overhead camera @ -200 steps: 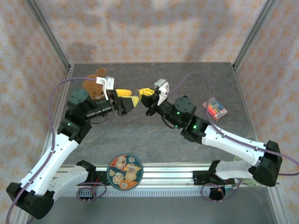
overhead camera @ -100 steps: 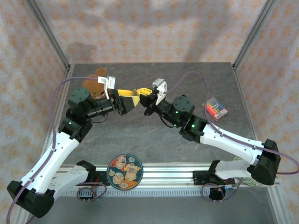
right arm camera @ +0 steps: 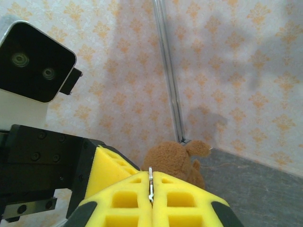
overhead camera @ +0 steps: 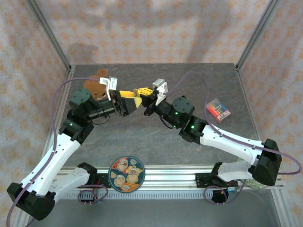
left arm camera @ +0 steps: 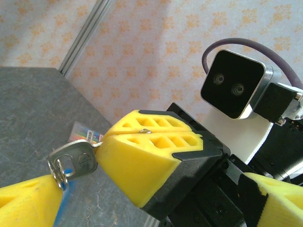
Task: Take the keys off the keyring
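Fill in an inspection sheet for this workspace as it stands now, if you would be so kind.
Surface: grey mottled table, no spills seen.
Job's things: silvery key with its keyring, held up off the table between the arms.
Clutter: brown teddy bear far left; colourful box on the right; patterned plate on the near rail.
Claws: right claw shut on the key; left claw open, straddling the right claw's tip.
Cables: a purple cable loops along each arm; no snag seen.
Surroundings: patterned walls, metal frame posts.
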Controlling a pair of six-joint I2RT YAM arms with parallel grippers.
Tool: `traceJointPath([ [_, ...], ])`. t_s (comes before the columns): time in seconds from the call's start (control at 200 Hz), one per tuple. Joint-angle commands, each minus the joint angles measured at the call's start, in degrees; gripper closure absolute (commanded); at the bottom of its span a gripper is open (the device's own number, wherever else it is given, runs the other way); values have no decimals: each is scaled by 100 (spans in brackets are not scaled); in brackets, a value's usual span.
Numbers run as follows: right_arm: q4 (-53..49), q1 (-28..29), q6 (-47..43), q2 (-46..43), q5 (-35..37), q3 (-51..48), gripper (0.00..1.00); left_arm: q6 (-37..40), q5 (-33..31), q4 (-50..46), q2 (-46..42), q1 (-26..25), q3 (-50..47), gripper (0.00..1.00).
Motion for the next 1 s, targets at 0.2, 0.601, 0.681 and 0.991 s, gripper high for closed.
traceJointPath([
  [0.2, 234, 144, -383, 161, 275, 180, 100, 14, -104, 237, -42, -101, 125, 7],
  [0.601, 439, -8, 298, -51, -228, 57, 100, 242, -602, -70, -292, -92, 11, 6],
  [0.681, 579, -175, 670, -116, -457, -15, 100, 242, -734, -82, -393, -76, -24, 5],
  [0.991, 810, -671, 1846, -237, -1436, -33, 100, 731, -1007, -299, -717, 162, -59, 4],
])
